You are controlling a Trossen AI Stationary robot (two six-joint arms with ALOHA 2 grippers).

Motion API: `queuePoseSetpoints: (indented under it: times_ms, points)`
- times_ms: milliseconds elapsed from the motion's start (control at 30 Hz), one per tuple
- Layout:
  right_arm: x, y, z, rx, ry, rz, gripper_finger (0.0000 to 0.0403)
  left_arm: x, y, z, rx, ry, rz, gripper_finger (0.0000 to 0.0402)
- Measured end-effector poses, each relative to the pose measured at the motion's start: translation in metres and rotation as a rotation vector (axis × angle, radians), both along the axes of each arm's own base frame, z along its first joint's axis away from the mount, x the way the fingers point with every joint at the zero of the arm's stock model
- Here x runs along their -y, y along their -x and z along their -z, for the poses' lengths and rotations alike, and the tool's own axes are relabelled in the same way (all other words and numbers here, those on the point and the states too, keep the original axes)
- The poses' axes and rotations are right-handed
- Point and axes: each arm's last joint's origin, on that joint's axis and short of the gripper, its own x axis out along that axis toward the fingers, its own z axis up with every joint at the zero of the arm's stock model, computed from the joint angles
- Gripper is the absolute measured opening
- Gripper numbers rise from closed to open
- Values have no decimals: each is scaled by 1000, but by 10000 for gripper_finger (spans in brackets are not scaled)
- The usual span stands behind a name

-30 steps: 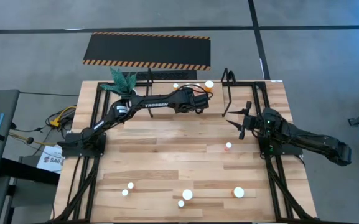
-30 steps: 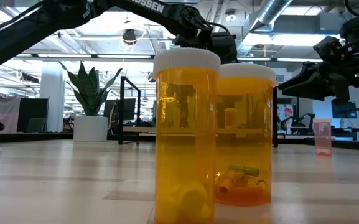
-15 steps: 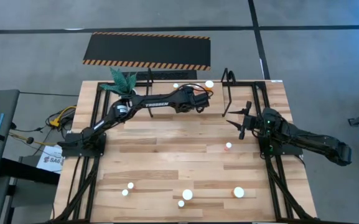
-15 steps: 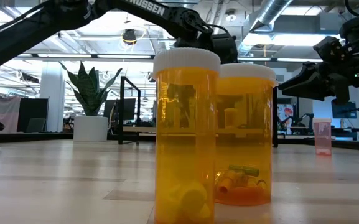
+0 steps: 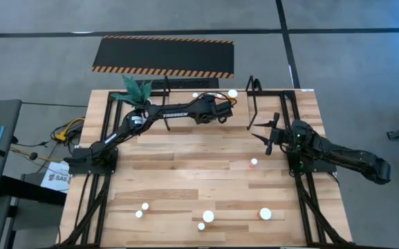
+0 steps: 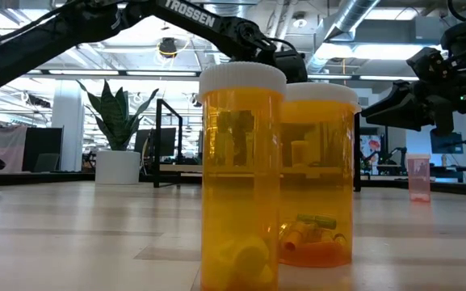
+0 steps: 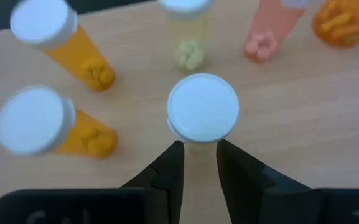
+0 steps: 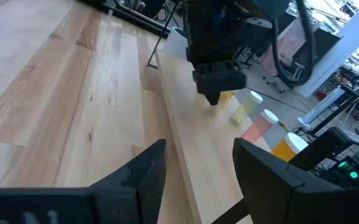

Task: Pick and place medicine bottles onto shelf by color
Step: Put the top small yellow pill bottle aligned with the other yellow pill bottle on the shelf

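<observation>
Left end effector (image 7: 199,163) pinched together just beside the white-capped medicine bottle (image 7: 203,109) on the shelf (image 5: 254,90); right end effector (image 8: 195,163) apart, waiting; light, slick, best gripped mid-body.

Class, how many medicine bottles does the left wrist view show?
6. One white-capped bottle just ahead of the left gripper; two orange bottles beside it; beyond, a pale yellow bottle, a pink bottle, a third orange bottle. Others may lie out of frame.

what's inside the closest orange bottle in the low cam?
The front orange bottle shows pale rounded pieces, likely pills, at its bottom; the rest looks empty. The bottle behind it holds small capsule-like pieces, but its left part is covered.
</observation>
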Motion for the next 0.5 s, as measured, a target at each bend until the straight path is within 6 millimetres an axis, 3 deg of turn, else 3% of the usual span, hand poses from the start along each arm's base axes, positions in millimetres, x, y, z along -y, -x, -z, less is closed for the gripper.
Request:
queuePoseSetpoints:
  times_ms: [500]
  points:
    - [0,0,0,1,0,0,207,-11,1,-1,27,-1,-14,83]
